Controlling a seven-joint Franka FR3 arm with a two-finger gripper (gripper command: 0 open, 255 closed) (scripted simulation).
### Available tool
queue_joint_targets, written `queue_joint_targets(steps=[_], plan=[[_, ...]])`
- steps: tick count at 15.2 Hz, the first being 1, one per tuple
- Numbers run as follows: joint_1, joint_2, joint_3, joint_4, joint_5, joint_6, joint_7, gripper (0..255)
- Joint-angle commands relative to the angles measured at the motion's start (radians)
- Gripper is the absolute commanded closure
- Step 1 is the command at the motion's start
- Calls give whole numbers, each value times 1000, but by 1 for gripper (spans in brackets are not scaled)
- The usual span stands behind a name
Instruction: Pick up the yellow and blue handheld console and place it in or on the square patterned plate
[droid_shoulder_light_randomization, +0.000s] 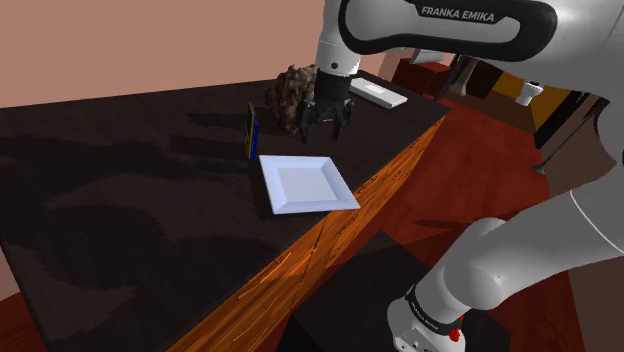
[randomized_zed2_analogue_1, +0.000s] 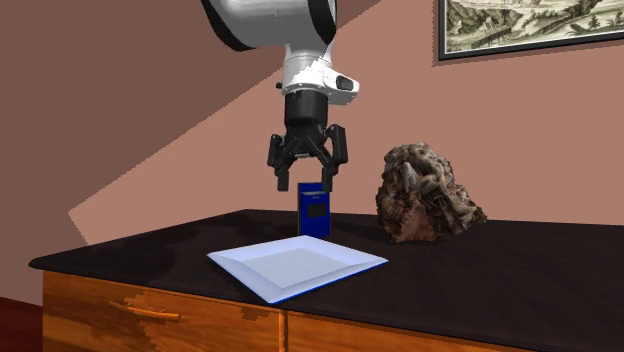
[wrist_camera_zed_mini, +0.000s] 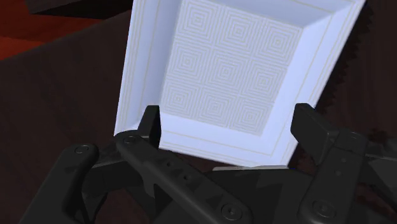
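The handheld console (droid_shoulder_light_randomization: 251, 130) stands upright on its edge on the dark tabletop, showing a blue face (randomized_zed2_analogue_1: 314, 210) and a thin yellow side. Beside it, toward the table's wooden edge, lies the square white plate (droid_shoulder_light_randomization: 305, 183) with a fine pattern of nested squares (wrist_camera_zed_mini: 235, 70). My black gripper (droid_shoulder_light_randomization: 328, 120) hangs open and empty above the table, over the plate's far rim and to the shoulder view's right of the console. In the second exterior view the gripper (randomized_zed2_analogue_1: 306, 182) hovers just above the console's top. Both fingers (wrist_camera_zed_mini: 149, 124) stand wide apart over the plate.
A rough brown rock (droid_shoulder_light_randomization: 290, 100) sits behind the gripper, close to the console (randomized_zed2_analogue_1: 425, 195). A flat white object (droid_shoulder_light_randomization: 378, 93) lies farther back. The table's wooden front with drawers (randomized_zed2_analogue_1: 160, 310) runs near the plate. A framed picture (randomized_zed2_analogue_1: 530, 25) hangs on the wall.
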Motion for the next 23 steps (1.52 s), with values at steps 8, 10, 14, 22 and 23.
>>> queue_joint_targets(steps=[8, 10, 14, 22, 23], plan=[[7, 362, 84, 400, -95, -22, 270, 0], [21, 452, 92, 515, -127, -47, 326, 0], [64, 637, 94, 773, -194, -122, 419, 0], [51, 603, 90, 623, -183, -4, 416, 0], [51, 603, 90, 623, -183, -4, 416, 0]])
